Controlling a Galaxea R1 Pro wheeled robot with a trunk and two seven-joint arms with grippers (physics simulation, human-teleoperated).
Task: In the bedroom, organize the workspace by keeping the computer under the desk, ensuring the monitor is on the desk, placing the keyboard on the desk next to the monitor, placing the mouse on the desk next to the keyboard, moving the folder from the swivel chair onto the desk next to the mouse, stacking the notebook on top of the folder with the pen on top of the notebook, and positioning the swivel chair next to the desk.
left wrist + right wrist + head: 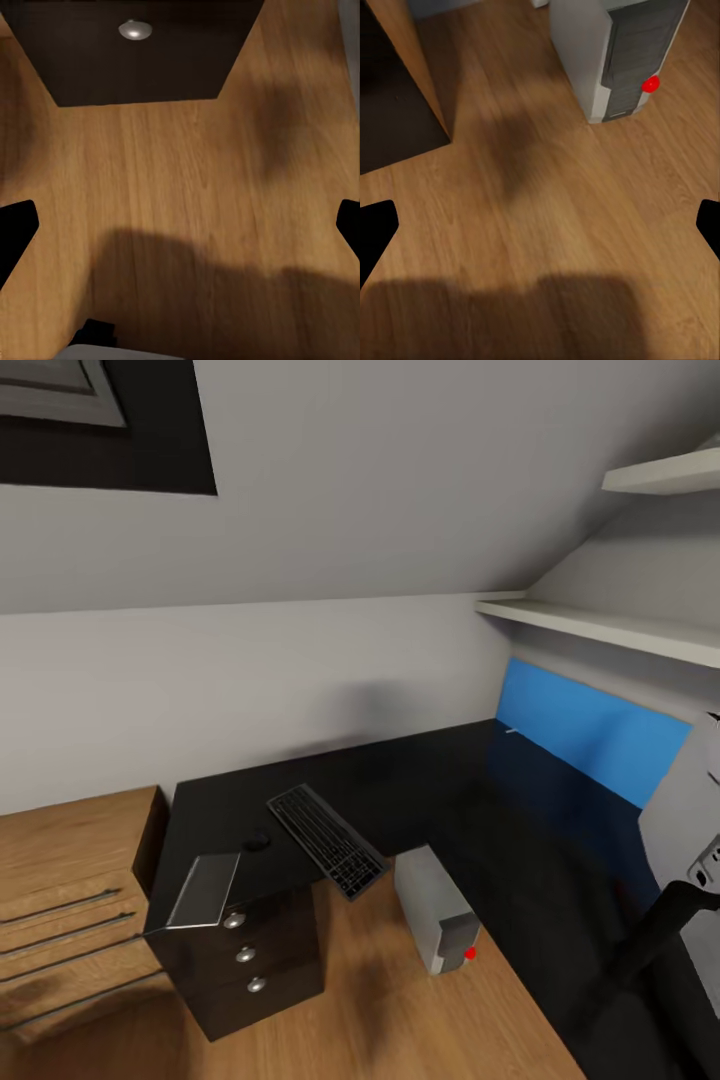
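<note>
**A:** So where's everything right now? I'm standing by the desk (pixel 420 780) and the keyboard (pixel 327 838) is on the glossy top, but its near end hangs off the edge over the floor, long axis running diagonally from the back left toward the computer (pixel 435 908).

**B:** Yeah, and the mouse (pixel 257 841) sits just left of it, near the corner above the drawers (pixel 245 960). The tower stands on the wood floor in the desk's inner nook (not really under the top yet, I'd say).

**A:** Grippers?

**B:** Both wrist cams look down at the floor. The left gripper (pixel 180 225) has its fingertips at the far edges of the view, so spread wide, holding nothing; same for the right gripper (pixel 540 225), with the tower ahead of it. The right arm looks nearer to the tower, the left nearer to the drawers and keyboard.

**A:** Anything in the way?

**B:** The wooden chest (pixel 70 900) crowds the left, and a grey flat thing (pixel 205 890) lies on the desk corner. Can't tell what it is.
</note>
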